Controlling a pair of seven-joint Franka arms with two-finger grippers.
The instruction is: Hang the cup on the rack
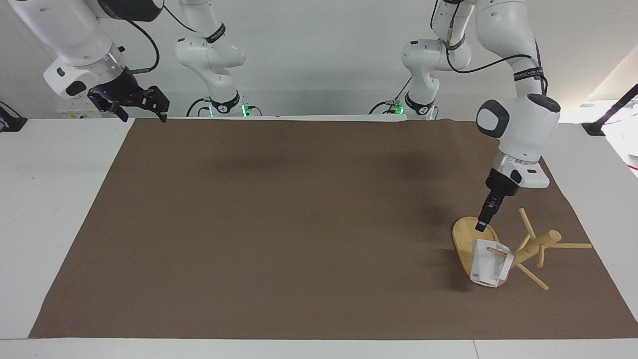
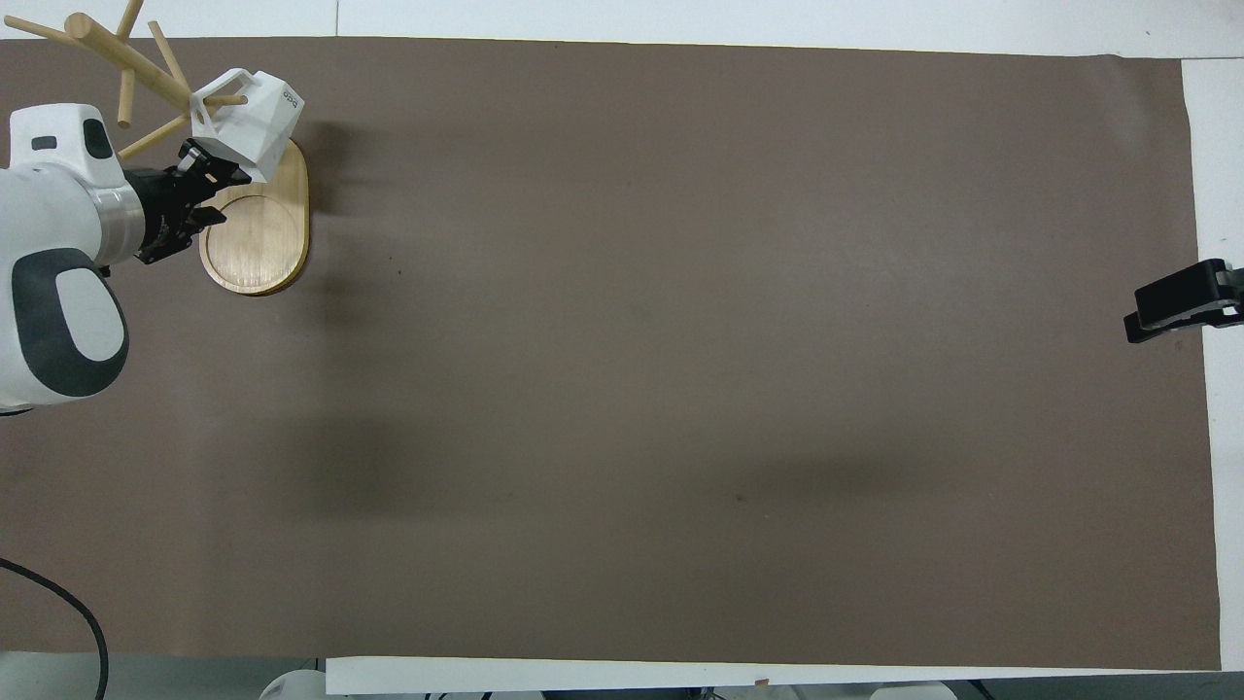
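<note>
The white faceted cup (image 1: 487,267) hangs by its handle on a low peg of the bamboo rack (image 1: 536,244), just over the rack's oval base (image 1: 463,237). It also shows in the overhead view (image 2: 255,119), with the peg through its handle. The rack (image 2: 255,233) stands at the left arm's end of the table. My left gripper (image 1: 480,228) is open and empty over the base, just above the cup and clear of it; the overhead view shows it (image 2: 216,190) beside the cup. My right gripper (image 1: 135,101) is open and waits, raised at the right arm's end.
A brown mat (image 1: 299,224) covers most of the white table (image 1: 50,199). The rack's other pegs (image 1: 573,245) stick out toward the table's end and edge. The right gripper's tip (image 2: 1181,306) shows at the mat's edge.
</note>
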